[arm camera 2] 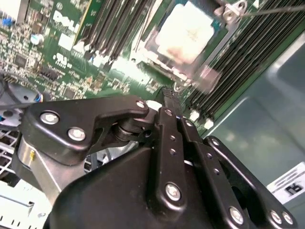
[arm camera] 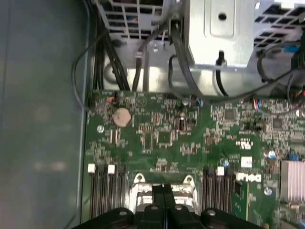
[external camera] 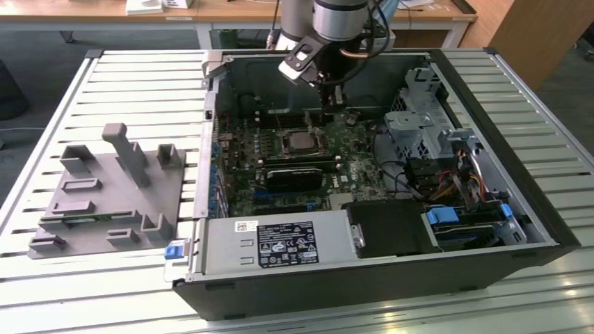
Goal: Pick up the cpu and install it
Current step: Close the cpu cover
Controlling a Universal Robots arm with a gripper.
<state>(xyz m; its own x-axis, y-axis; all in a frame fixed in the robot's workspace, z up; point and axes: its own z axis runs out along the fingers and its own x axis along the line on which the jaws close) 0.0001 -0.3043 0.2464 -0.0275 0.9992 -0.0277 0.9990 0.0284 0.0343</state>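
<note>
I see the cpu (arm camera 2: 185, 34) lying in its socket on the motherboard (external camera: 278, 174), inside the open computer case (external camera: 519, 229) on the slatted bench (external camera: 121, 90). The gripper (arm camera 2: 167, 93) hangs just above the socket, its jaws pressed together and holding nothing. A grey fixture tray (external camera: 102, 202) sits beside the case.

We see the open black computer case (external camera: 371, 209) from above in the exterior view; both wrist views look closely down on its green motherboard (arm camera: 181, 138).
</note>
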